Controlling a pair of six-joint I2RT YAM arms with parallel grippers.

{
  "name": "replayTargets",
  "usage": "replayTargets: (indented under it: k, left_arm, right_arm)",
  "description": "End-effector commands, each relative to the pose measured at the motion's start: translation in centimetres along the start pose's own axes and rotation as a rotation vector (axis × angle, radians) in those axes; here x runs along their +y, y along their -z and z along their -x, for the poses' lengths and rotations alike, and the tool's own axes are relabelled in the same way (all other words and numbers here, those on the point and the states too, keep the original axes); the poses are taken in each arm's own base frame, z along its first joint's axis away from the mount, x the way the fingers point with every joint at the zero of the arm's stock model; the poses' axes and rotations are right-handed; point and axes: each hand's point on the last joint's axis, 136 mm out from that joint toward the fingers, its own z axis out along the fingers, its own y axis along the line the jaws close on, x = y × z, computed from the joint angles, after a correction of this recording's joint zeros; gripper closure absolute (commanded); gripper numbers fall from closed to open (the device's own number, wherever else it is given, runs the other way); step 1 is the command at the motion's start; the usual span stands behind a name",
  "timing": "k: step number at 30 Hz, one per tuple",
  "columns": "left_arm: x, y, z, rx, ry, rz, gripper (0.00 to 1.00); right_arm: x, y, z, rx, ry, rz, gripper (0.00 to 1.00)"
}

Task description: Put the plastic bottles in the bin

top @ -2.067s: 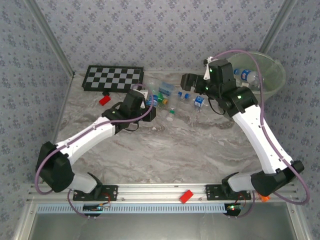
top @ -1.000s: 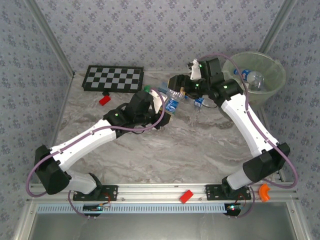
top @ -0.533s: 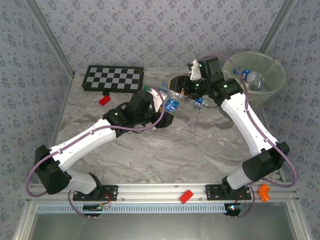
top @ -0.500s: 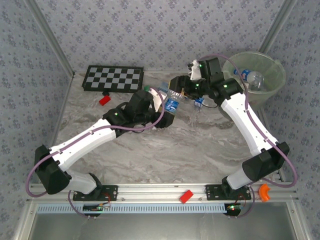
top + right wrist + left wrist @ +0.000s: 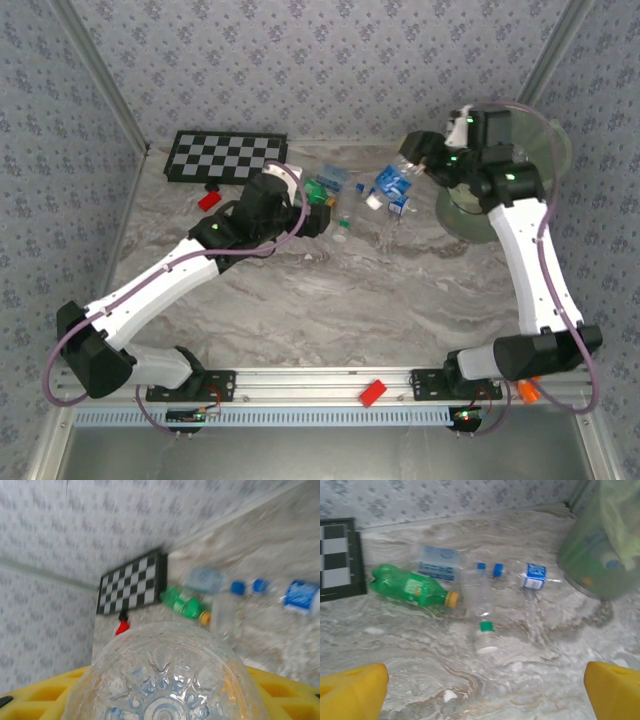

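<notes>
Jaws on our left gripper (image 5: 480,690) have sprung wide and let go; our right gripper (image 5: 412,163) alone now clamps the clear bottle (image 5: 165,680), so the handover is done; the bin (image 5: 595,550) waits just beyond, at the far right corner of the table (image 5: 330,300), nothing between; other bottles (image 5: 410,587) line the far edge.

In the right wrist view we find the clear bottle (image 5: 165,690) sharp and cut off by the lower edge — it hides only the inner tips of the yellow fingers (image 5: 40,692) of the right claw (image 5: 162,700). From above, the right arm (image 5: 530,250) covers part of the bin (image 5: 550,135) (labels on the loose bottles (image 5: 437,565) are too blurred to read).
</notes>
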Motion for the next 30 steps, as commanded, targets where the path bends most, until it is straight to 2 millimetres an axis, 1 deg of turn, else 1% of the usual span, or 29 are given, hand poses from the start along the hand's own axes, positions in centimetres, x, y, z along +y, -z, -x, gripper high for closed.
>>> replayTargets:
  k: [1, 6, 9, 11, 12, 14, 17, 19, 20, 21, 24, 25, 26, 28, 30]
  left_arm:
    - [0.6, 0.9, 1.1, -0.042, 0.028, 0.024, 0.0]
    - [1.2, 0.9, 0.6, -0.031, 0.044, 0.044, 0.0]
    - [1.4, 1.2, 0.7, -0.036, 0.051, 0.047, 0.0]
    - [1.6, 1.5, 0.7, -0.041, 0.056, 0.057, 0.0]
    - [1.8, 1.6, 0.6, -0.043, 0.057, 0.06, 0.0]
    - [2.0, 1.6, 0.4, -0.042, 0.057, 0.064, 0.0]
    - [2.2, 1.7, 0.4, -0.038, 0.052, 0.074, 0.0]
    - [2.3, 1.9, 0.7, -0.045, 0.053, 0.08, 0.0]
    - [2.3, 1.9, 0.8, -0.048, 0.052, 0.081, 0.0]
    - [2.3, 2.0, 0.8, -0.049, 0.051, 0.082, 0.0]
    - [2.5, 2.2, 0.9, -0.052, 0.049, 0.088, 0.0]
    - [2.6, 2.3, 0.9, -0.052, 0.049, 0.092, 0.0]
    - [2.7, 2.4, 0.8, -0.051, 0.049, 0.097, 0.0]
    - [2.9, 2.7, 0.7, -0.054, 0.048, 0.105, 0.0]
    - [3.1, 2.9, 0.7, -0.056, 0.048, 0.111, 0.0]
  right_arm:
    - [-1.7, 4.1, 2.9, -0.157, -0.032, -0.067, 0.45]
    - [-4.1, 9.3, 8.0, -0.379, -0.022, -0.165, 0.49]
    - [-5.6, 11.7, 10.5, -0.486, -0.043, -0.226, 0.48]
    - [-6.6, 12.7, 11.9, -0.541, -0.052, -0.261, 0.48]
    - [-7.0, 13.0, 12.6, -0.564, -0.024, -0.284, 0.49]
    - [-7.7, 13.4, 13.7, -0.595, -0.012, -0.33, 0.49]
    - [-8.3, 13.3, 15.7, -0.642, -0.017, -0.36, 0.49]
    - [-8.6, 13.2, 17.4, -0.7, -0.007, -0.373, 0.49]
    - [-8.9, 13.0, 17.8, -0.704, -0.006, -0.379, 0.48]
    - [-8.8, 12.8, 18.8, -0.735, 0.006, -0.373, 0.48]
    - [-9.9, 11.9, 20.3, -0.75, 0.012, -0.44, 0.48]
    - [-10.0, 11.6, 20.7, -0.754, 0.028, -0.458, 0.48]
    - [-10.0, 11.0, 21.1, -0.751, 0.046, -0.47, 0.48]
    - [-9.6, 9.6, 21.8, -0.734, 0.112, -0.494, 0.43]
    - [-9.3, 8.3, 22.3, -0.715, 0.181, -0.543, 0.43]
